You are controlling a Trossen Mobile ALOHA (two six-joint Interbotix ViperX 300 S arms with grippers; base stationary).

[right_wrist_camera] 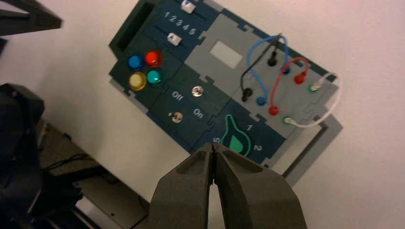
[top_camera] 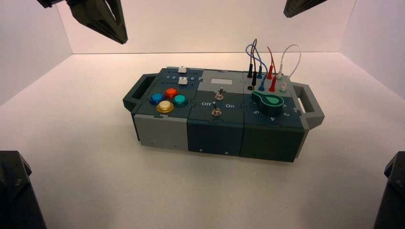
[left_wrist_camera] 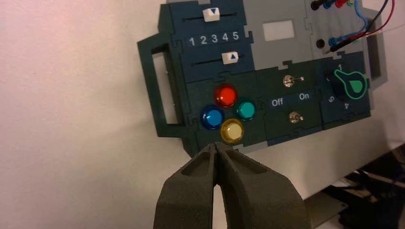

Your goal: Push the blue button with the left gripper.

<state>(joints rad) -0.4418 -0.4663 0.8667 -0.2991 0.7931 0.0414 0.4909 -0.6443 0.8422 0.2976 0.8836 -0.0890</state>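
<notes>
The blue button (top_camera: 156, 98) (left_wrist_camera: 212, 117) (right_wrist_camera: 135, 62) is a round dome at the left end of the box, in a cluster with a red-orange, a teal and a yellow button. My left gripper (top_camera: 120, 37) (left_wrist_camera: 218, 147) hangs high above the table, in front and to the left of the box, shut with nothing in it and well clear of the button. In the left wrist view its tips point just below the yellow button (left_wrist_camera: 232, 131). My right gripper (right_wrist_camera: 212, 145) is shut and empty too, raised at the top right, with only a corner of it showing in the high view.
The box (top_camera: 162, 131) also carries two sliders (left_wrist_camera: 211, 14) beside a 1–5 scale, two toggle switches (left_wrist_camera: 289, 81) marked Off/On, a green knob (top_camera: 270, 102) and plugged wires (top_camera: 267, 64). Handles stick out at both ends. White walls enclose the table.
</notes>
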